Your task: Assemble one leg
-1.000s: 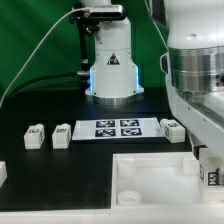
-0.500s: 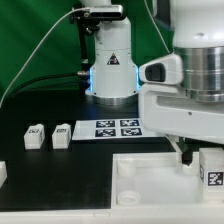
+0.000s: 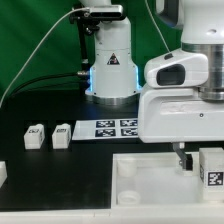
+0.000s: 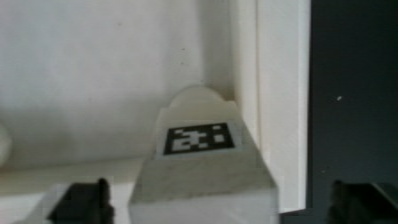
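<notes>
The leg (image 4: 199,150), a white block with a black-and-white tag, stands on the large white panel (image 4: 89,90) near its corner. My gripper (image 4: 222,205) straddles it. The dark fingertips (image 4: 82,203) stand apart from the leg's sides with a gap on each side, so the gripper is open. In the exterior view the leg (image 3: 212,173) shows at the right edge under the arm, on the panel (image 3: 150,170), with the gripper (image 3: 197,160) around it. Two more legs (image 3: 35,135) (image 3: 62,134) lie at the exterior view's left.
The marker board (image 3: 117,128) lies in front of the robot base (image 3: 110,70). A small white part (image 3: 2,172) shows at the exterior view's left edge. The arm's bulky white wrist (image 3: 185,95) hides the table behind it on the right.
The arm's wrist has swung toward the exterior view's left and now hides the leg that lay beside the marker board. The leg on the panel has stayed roughly in place.
</notes>
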Action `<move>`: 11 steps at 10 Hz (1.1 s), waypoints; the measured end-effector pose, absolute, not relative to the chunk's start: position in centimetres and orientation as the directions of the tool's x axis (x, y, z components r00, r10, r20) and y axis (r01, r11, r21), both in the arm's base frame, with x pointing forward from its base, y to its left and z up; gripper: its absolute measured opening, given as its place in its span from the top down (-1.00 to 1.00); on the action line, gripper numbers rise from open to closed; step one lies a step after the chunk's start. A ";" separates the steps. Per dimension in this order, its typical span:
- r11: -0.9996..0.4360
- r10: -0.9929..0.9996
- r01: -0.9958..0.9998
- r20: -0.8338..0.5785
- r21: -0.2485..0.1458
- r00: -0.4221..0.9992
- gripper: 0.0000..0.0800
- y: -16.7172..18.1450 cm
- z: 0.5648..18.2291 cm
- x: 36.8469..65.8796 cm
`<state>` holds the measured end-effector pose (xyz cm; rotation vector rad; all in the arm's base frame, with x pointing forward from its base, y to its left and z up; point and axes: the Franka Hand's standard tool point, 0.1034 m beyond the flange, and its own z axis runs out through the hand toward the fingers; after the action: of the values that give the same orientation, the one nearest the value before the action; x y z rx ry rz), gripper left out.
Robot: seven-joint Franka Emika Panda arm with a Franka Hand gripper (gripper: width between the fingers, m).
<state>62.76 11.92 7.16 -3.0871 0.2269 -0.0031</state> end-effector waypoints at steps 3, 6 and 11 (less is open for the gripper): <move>-0.952 -0.303 -0.304 -0.011 -0.045 0.953 0.27 11.9 7.1 62.7; -0.782 -0.620 -0.622 -0.039 -0.040 0.783 0.27 11.5 7.0 63.1; -0.045 -0.988 -0.999 -0.148 -0.010 0.046 0.26 11.6 6.8 62.9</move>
<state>62.93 11.56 6.82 -2.1894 2.0916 0.1521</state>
